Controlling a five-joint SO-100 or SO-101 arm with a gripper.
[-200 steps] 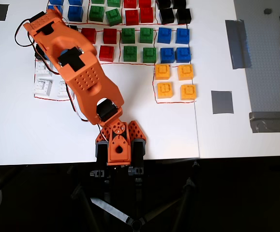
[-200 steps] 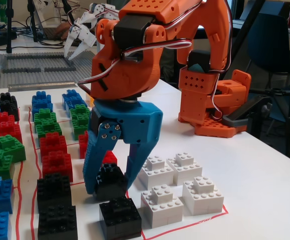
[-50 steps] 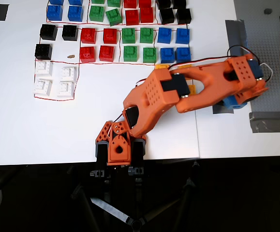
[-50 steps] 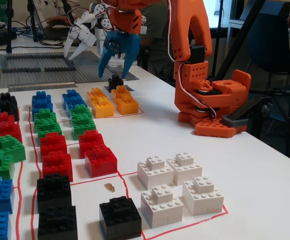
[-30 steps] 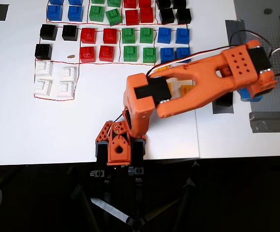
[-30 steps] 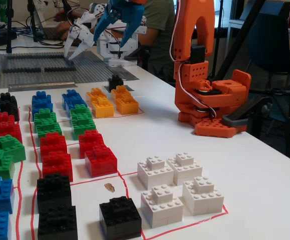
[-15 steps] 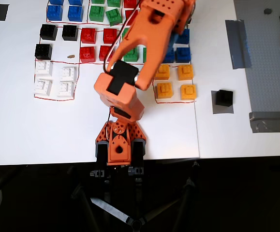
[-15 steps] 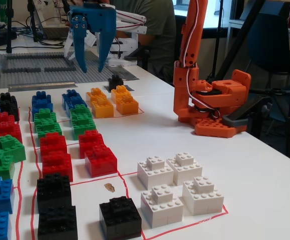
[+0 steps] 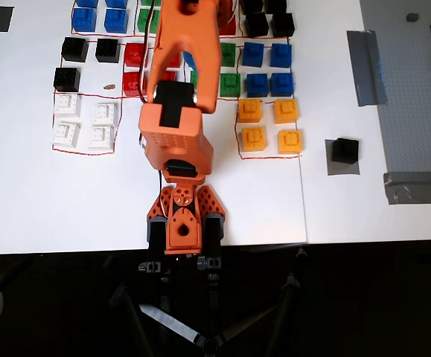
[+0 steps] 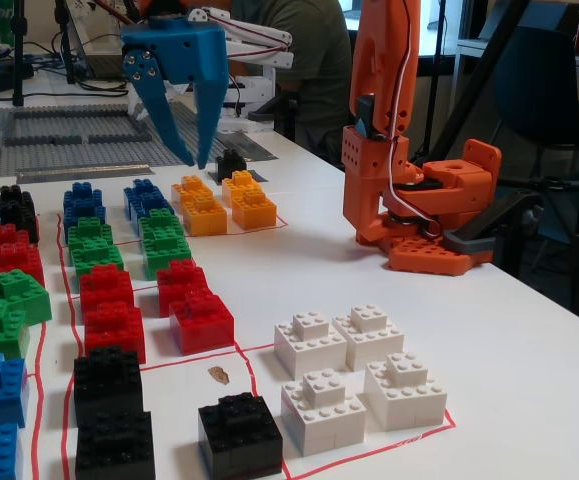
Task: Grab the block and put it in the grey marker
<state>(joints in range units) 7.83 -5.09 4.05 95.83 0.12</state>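
The block, a small black studded brick, sits on the grey marker at the right of the overhead view, with nothing touching it. The fixed view shows the block far back, behind the yellow bricks. My blue gripper hangs in the air above the red and green rows, fingers pointing down, shut and empty. It is well away from the block. In the overhead view the orange arm reaches over the red and green bricks and hides the gripper.
Rows of coloured bricks fill the table's far side: yellow, white, black, blue. A long grey tape strip and a grey baseplate lie right of the marker. The arm's base stands at the front edge.
The gripper set the block on the grey marker and opened. The arm then rose and swung left across the yellow bricks to above the red and green rows.
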